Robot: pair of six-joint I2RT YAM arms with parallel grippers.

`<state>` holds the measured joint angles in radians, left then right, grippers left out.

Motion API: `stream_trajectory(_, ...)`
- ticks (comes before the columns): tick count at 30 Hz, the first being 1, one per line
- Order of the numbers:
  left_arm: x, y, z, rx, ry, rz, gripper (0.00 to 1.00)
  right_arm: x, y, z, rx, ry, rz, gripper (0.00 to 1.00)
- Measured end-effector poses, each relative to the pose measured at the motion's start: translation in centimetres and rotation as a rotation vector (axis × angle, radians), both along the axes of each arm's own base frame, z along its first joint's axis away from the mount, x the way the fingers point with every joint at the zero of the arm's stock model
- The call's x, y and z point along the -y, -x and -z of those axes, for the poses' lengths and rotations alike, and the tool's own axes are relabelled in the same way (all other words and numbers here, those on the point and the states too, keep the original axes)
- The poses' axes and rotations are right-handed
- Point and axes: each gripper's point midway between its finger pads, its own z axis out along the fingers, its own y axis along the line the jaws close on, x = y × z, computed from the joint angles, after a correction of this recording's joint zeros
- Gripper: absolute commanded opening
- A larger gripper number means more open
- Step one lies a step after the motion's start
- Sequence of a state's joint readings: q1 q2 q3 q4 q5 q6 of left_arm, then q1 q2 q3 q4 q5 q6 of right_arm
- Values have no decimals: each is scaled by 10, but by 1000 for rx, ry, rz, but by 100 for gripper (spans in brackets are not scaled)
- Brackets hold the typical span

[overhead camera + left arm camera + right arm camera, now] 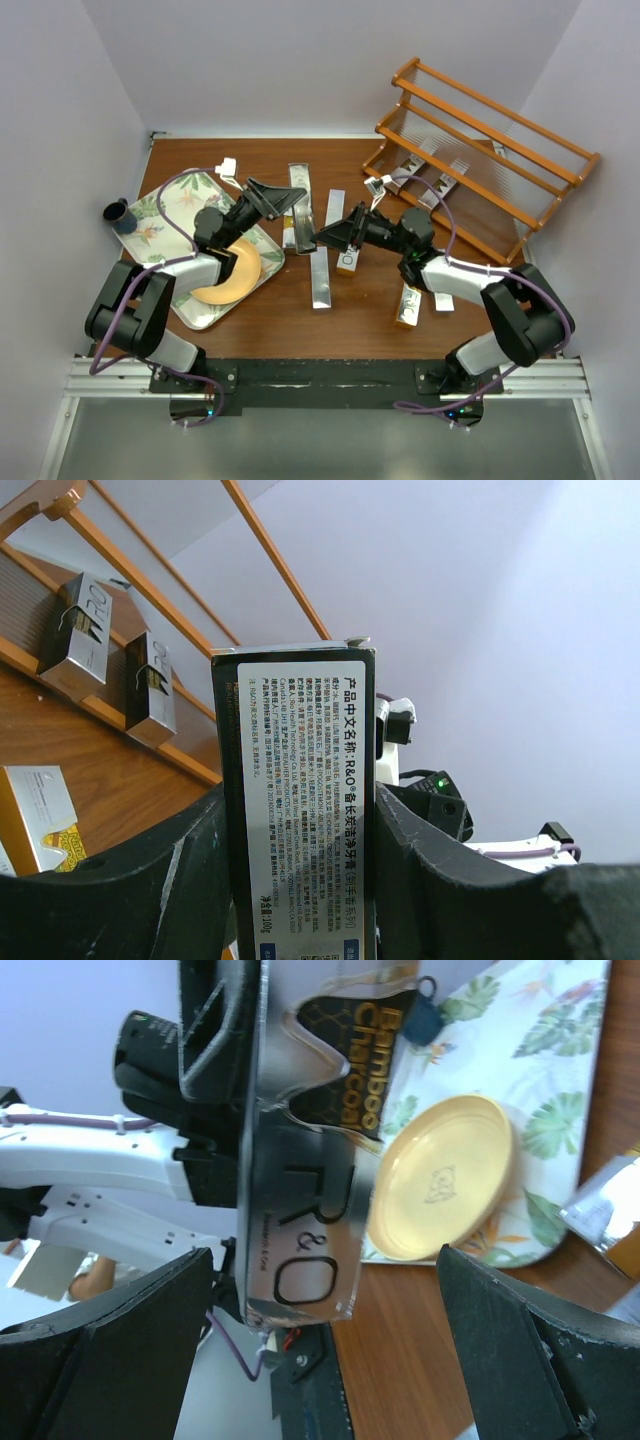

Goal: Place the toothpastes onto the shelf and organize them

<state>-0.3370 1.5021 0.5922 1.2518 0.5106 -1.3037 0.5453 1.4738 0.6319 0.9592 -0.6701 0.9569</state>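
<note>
Where the arms are bolted at the near edge, the brown wooden table begins bare. Pale walls close it in on the left, back and right. Farther in, loose toothpaste cartons lie flat around the middle and right. They are slim and silver, some with gold-yellow ends. At the left sits a leaf-patterned tray carrying a yellow plate, with a dark cup beside it by the wall.

Over the middle, the left gripper is clenched on one carton. It is a long box with a silver face lettered "R&O" and "Bamboo Charcoal", and its back is a pale panel of small print. The right gripper faces it with jaws spread wide. The carton's end shows between its fingers, but I cannot tell whether they touch it.

In the far right corner the orange-brown shelf stands askew to the walls, with two cartons leaning on its lowest tier. Bare wood runs along the near edge and behind the tray.
</note>
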Motion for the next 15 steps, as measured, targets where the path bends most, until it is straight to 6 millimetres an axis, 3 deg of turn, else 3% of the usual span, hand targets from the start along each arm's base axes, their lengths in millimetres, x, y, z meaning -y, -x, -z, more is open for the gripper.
stream_trajectory(6,2,2,-2,5,6,7,26,-17,8,-10,15,-47,-71,91)
stream_trajectory(15,3,3,-2,-3,12,14,29,-32,19,-2,-1,-54,-147,84)
